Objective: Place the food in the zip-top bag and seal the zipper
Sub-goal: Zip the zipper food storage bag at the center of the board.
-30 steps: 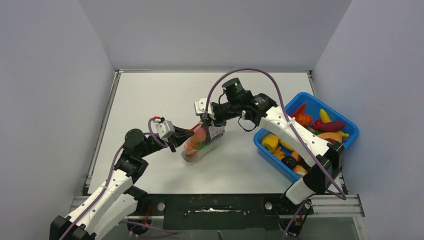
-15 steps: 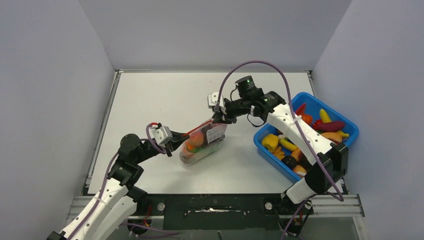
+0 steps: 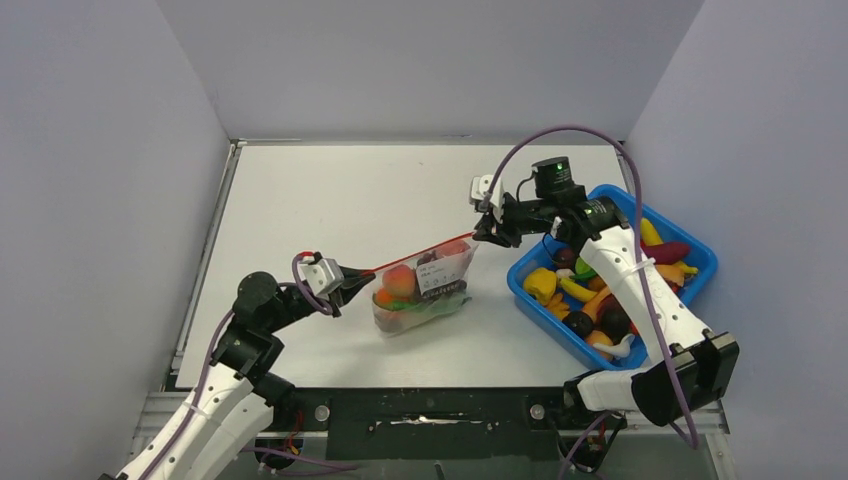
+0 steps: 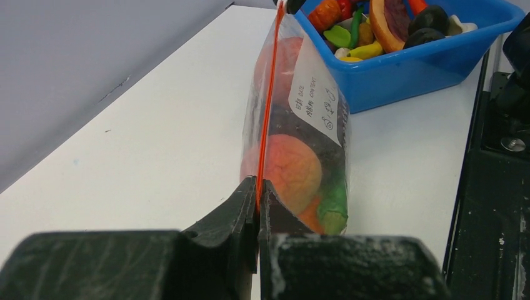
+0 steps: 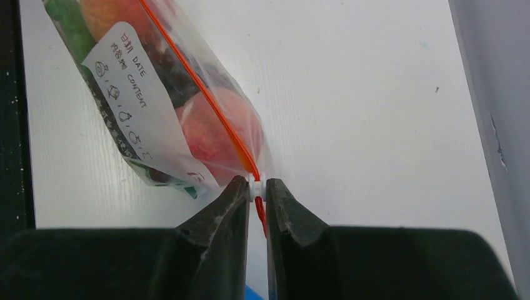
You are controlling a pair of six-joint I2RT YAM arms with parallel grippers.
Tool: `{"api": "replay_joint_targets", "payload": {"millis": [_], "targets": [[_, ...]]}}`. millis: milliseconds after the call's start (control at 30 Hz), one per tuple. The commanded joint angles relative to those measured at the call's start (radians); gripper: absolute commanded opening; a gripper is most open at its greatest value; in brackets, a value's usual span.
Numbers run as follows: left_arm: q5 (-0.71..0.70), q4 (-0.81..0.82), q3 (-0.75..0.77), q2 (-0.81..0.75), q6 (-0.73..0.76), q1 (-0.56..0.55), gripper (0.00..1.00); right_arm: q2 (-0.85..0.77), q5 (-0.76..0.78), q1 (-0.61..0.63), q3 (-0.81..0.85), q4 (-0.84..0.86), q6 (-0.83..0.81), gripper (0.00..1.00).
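- Your left end effector [image 3: 358, 279] is clenched on the zipper [image 3: 418, 254] at its left end, centre-left of the overhead frame.
- Your right end effector [image 3: 481, 232] is grasping the zipper's other end, pinching the white slider [image 5: 256, 187].
- The zip-top bag [image 3: 440, 275] is stretched taut between them, mid-frame over the table [image 3: 330, 200].
- The food [image 3: 399, 280] sits inside it; more toys [image 3: 541, 285] fill the blue bin [image 3: 548, 322] at right.

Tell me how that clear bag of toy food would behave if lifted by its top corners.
Probably floppy: the zip-top bag is thin crinkly film and would likely sag under the zipper. The food bulges low, so it may swing. The left pincer and right pincer pinch only the strip's ends; those could slip.
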Motion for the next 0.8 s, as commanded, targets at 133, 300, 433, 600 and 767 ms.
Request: {"api": "replay_joint_targets", "payload": {"millis": [133, 300, 433, 600, 767], "targets": [[-0.046, 0.0, 0.063, -0.026, 0.038, 0.011, 0.0, -0.083, 0.115, -0.116, -0.029, 0.04, 0.095, 0.0], [-0.096, -0.018, 0.063, -0.033, 0.039, 0.011, 0.0, -0.064, 0.1, -0.128, -0.038, 0.077, 0.173, 0.0], [-0.109, -0.033, 0.071, -0.035, 0.022, 0.011, 0.0, -0.074, 0.132, -0.127, -0.031, 0.067, 0.23, 0.0], [-0.12, -0.02, 0.072, -0.015, -0.045, 0.01, 0.0, -0.171, 0.123, -0.056, -0.103, 0.119, 0.401, 0.0], [-0.175, -0.074, 0.113, 0.017, -0.125, 0.011, 0.0, -0.289, 0.132, 0.036, -0.218, 0.195, 0.507, 0.0]]}}
